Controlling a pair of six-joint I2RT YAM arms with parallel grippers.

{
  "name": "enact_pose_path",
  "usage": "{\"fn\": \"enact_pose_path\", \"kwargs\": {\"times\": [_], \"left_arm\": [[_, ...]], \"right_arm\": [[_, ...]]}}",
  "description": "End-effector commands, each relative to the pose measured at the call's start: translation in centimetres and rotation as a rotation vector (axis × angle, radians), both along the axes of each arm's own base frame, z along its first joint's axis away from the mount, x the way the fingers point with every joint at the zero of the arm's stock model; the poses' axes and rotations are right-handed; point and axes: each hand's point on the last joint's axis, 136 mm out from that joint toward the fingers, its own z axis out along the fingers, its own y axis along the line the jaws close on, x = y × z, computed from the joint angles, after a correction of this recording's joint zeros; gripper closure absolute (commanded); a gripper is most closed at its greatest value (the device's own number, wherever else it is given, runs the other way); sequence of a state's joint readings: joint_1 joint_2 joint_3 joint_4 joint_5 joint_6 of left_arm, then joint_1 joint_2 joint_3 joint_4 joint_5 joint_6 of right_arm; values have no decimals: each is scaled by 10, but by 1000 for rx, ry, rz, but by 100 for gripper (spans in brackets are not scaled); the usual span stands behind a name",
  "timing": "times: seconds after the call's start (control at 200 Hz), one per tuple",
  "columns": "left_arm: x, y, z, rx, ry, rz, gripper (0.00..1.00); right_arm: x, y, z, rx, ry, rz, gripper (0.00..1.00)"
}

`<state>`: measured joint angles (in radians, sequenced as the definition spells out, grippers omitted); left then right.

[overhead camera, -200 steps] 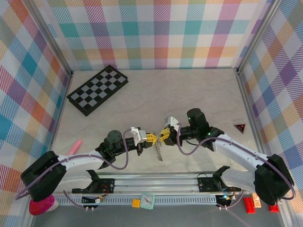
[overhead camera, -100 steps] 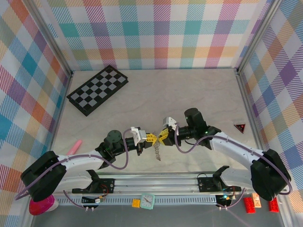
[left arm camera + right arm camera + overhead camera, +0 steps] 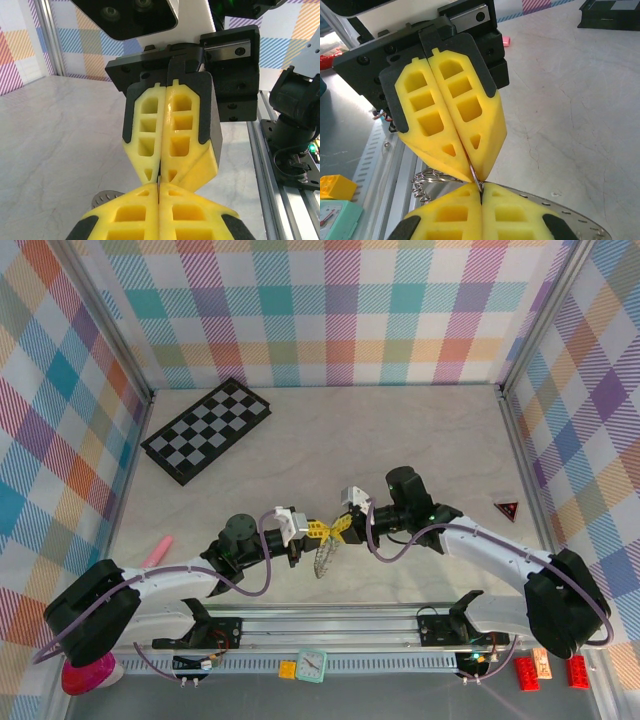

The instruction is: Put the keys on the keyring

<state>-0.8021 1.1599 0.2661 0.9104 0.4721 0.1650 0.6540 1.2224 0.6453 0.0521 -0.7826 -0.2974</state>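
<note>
Plaid walls stand around a pale marbled worktop (image 3: 400,440), and near its front edge, in the middle, the two arms meet. The keyring (image 3: 325,562) hangs just under that meeting point, above the worktop. It is grey metal with a jagged, chain-like rim and it hangs tilted. In the right wrist view its small loops (image 3: 427,181) show beside a thin wire.

A second ago the right gripper stood a little apart from the left one, with its jaws partly open. Now it has come left until the yellow tips touch, and the keyring has swung slightly left.

The left gripper (image 3: 318,531) has its jaws pressed together on the thin wire of the keyring. The right gripper (image 3: 341,527) has its jaws together too, tip against tip with the left, and the same wire runs into their seam.
</note>
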Motion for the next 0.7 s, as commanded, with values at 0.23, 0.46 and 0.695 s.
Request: {"fn": "enact_pose_path", "kwargs": {"times": [0.23,0.46,0.695], "left_arm": [[6,11,11,183,-14,58,72],[-4,16,-8,394,38,-11,72],[0,5,-3,371,46,-44,75]], "right_arm": [[1,-2,24,-81,-89,34,100],[4,-4,24,-165,-110,36,100],[1,-1,23,-221,-160,69,100]]}}
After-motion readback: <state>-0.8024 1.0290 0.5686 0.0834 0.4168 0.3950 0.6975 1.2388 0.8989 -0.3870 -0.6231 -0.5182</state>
